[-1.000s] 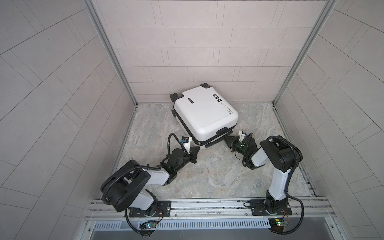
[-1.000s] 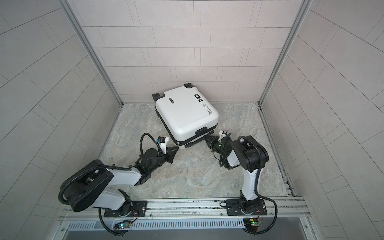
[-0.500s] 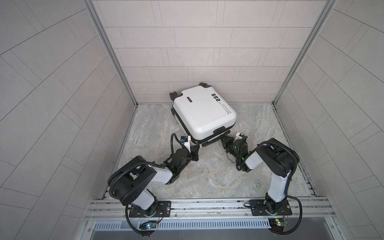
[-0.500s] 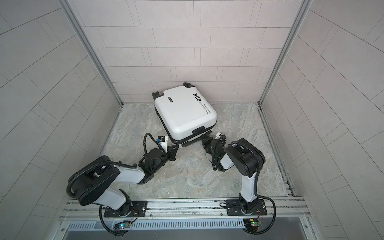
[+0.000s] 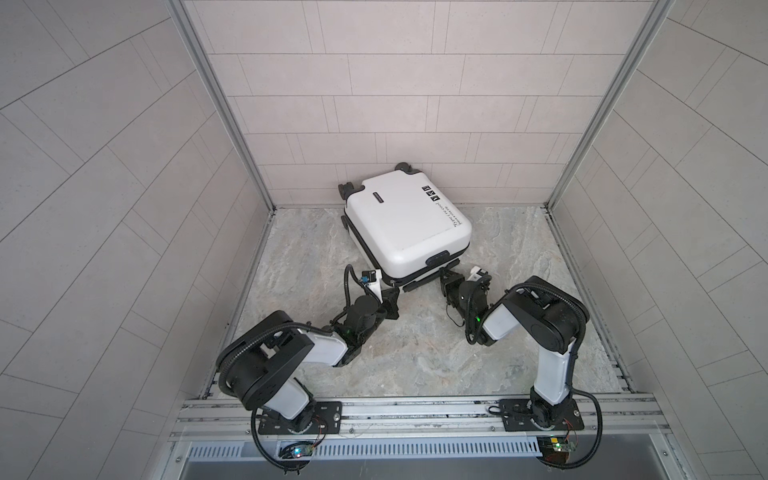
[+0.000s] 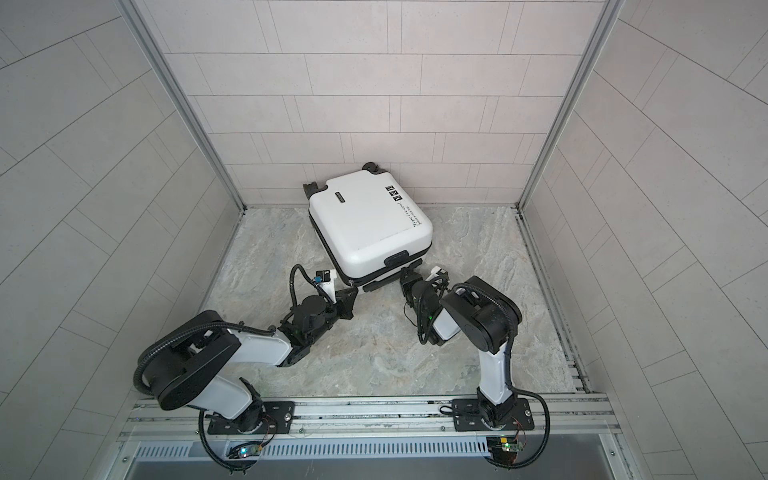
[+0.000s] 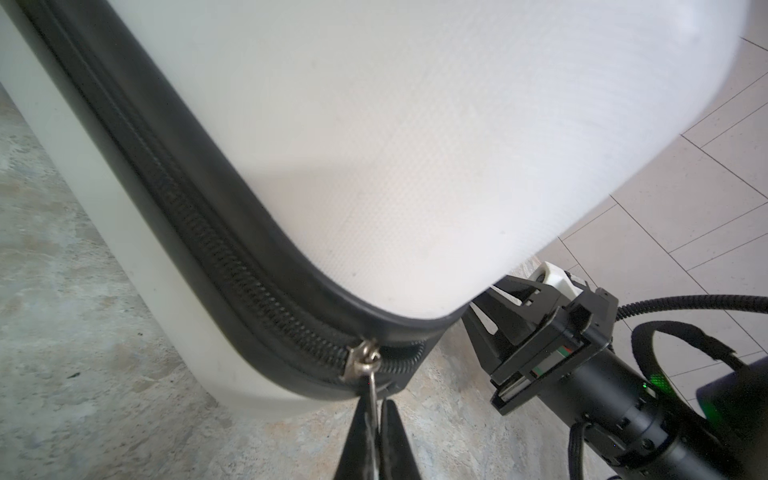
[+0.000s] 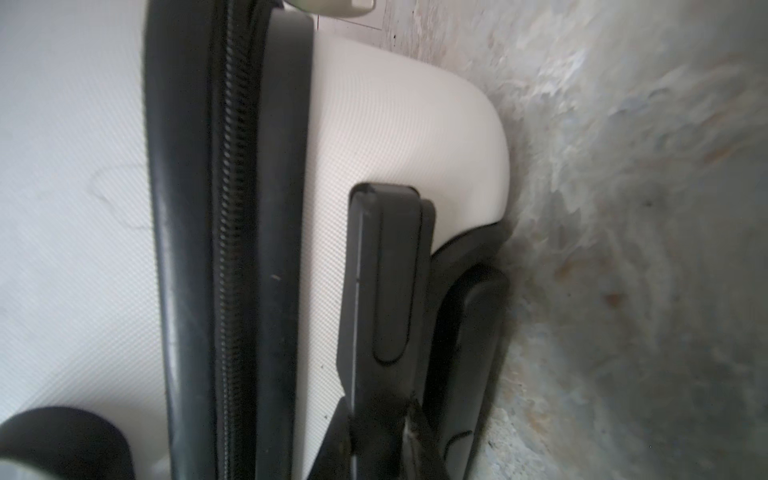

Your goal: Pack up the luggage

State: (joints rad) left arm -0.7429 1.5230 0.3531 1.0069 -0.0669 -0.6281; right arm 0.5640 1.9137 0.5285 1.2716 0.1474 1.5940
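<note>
The luggage (image 5: pixel 407 224) (image 6: pixel 370 224) is a white hard-shell suitcase lying flat and closed by the back wall. My left gripper (image 5: pixel 392 287) (image 6: pixel 353 289) sits at its near left corner. In the left wrist view that gripper (image 7: pixel 376 419) is shut on the metal pull hanging from the zipper slider (image 7: pixel 361 359). My right gripper (image 5: pixel 446 276) (image 6: pixel 407 276) is at the near edge. In the right wrist view its fingers (image 8: pixel 332 440) flank the black handle (image 8: pixel 386 270) and press on both sides.
The marbled floor (image 5: pixel 415 353) is walled by tiles at the back and both sides. The suitcase wheels (image 5: pixel 347 189) touch the back wall. A metal rail (image 5: pixel 415 411) with both arm bases runs along the front.
My right gripper has stayed at the handle on the near edge. The left gripper has stayed at the near left corner. The suitcase has shifted slightly toward the back.
</note>
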